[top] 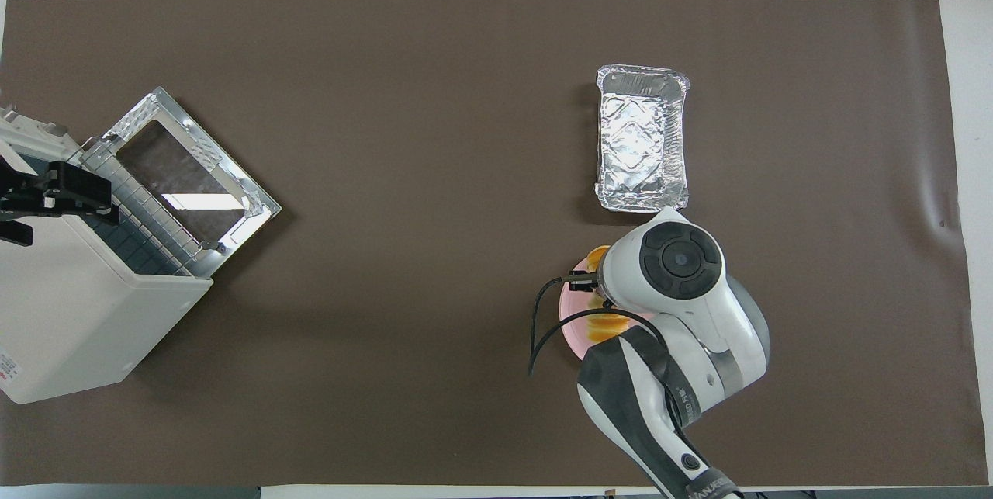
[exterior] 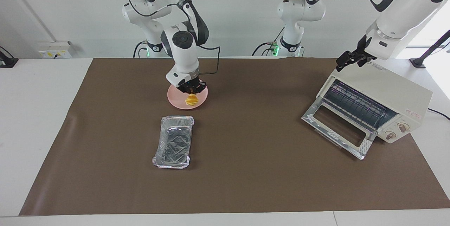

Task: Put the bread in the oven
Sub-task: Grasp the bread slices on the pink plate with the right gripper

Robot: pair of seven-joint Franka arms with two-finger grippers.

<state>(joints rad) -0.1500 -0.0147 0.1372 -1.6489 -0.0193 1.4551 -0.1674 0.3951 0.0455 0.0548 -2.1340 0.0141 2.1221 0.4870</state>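
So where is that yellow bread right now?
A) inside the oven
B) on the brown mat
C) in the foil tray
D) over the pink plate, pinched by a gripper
D: the right gripper is shut on the bread over the pink plate.

Table [exterior: 42,106]: white top.
Mat [exterior: 246,169]: brown, covers most of the table.
On mat: cream oven [exterior: 393,103], door down; foil tray [exterior: 174,141]; pink plate [exterior: 177,101] nearer the robots.

White arms [exterior: 182,57], black cables
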